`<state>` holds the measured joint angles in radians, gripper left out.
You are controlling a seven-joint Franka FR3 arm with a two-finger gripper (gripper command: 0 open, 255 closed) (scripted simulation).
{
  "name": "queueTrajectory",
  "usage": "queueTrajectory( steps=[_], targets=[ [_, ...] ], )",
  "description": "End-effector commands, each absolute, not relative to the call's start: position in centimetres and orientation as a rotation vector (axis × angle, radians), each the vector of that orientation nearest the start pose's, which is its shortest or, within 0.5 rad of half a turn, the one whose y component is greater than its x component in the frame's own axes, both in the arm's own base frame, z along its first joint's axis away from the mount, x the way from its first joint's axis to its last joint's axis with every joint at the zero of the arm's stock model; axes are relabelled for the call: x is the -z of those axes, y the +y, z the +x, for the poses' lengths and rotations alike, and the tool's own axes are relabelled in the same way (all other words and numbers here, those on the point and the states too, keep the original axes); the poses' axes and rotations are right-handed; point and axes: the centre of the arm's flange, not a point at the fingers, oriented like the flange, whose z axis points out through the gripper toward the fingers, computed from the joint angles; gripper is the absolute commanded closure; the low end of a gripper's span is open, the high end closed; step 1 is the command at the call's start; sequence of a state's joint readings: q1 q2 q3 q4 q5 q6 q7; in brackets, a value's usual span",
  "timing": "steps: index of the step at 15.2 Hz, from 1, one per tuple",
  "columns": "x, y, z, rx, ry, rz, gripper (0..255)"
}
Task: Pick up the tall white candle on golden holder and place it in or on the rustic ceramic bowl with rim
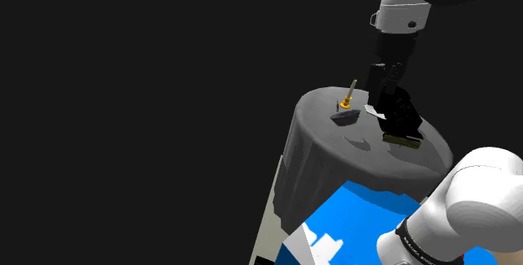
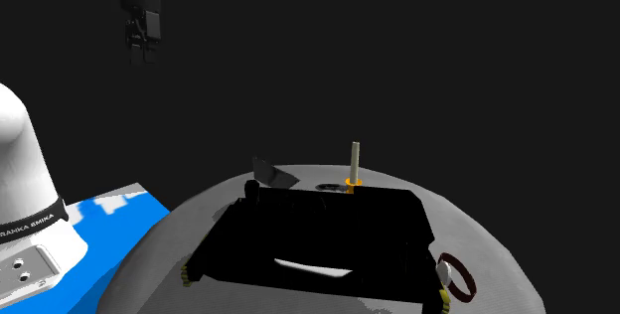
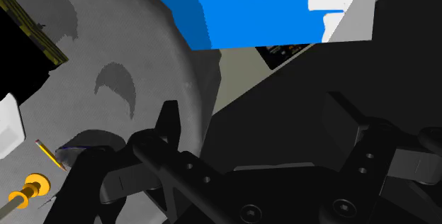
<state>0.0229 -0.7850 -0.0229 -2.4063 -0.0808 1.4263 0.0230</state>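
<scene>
I read this as the approach. My gripper (image 2: 142,54) hangs high with its fingers apart and nothing between them. It is well apart from the candle (image 2: 355,158), which lies toward 4 o'clock from it in the second exterior view.

The candle stands on the round grey table (image 2: 467,225), at the 12 o'clock side of the top in that view. The dark bowl (image 2: 270,173) sits near it at 9 o'clock, and a large black block (image 2: 318,237) lies just at its 6 o'clock.

To do this well, I judge I should travel over the stem first and only then drop straight down. That keeps one finger on either side of the stem and both clear of the block and the bowl. I would close low on the stem, since a thin stick held high may swing or slip.

The candle is a slim, pale cream-grey stick, upright, set in a small golden holder (image 2: 352,181) with a round collar. It looks light and easy to tip.
</scene>
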Motion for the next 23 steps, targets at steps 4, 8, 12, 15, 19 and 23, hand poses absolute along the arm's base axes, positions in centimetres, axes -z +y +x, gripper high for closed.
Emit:
queueTrajectory(
  steps=[4, 8, 12, 15, 19, 23],
  targets=[
    [-53.9, -4.5, 29.3, -0.235, 0.030, -3.197, 0],
    [-51.6, -9.0, 30.0, -0.133, 0.031, -3.197, 0],
    [-49.4, -13.4, 30.9, -0.031, 0.032, -3.195, 0],
    [-47.8, -16.8, 31.6, 0.045, 0.032, -3.191, 0],
    [-45.6, -21.2, 32.7, 0.146, 0.033, -3.182, 0],
    [-43.6, -25.6, 34.0, 0.246, 0.034, -3.171, 0]
  ],
)
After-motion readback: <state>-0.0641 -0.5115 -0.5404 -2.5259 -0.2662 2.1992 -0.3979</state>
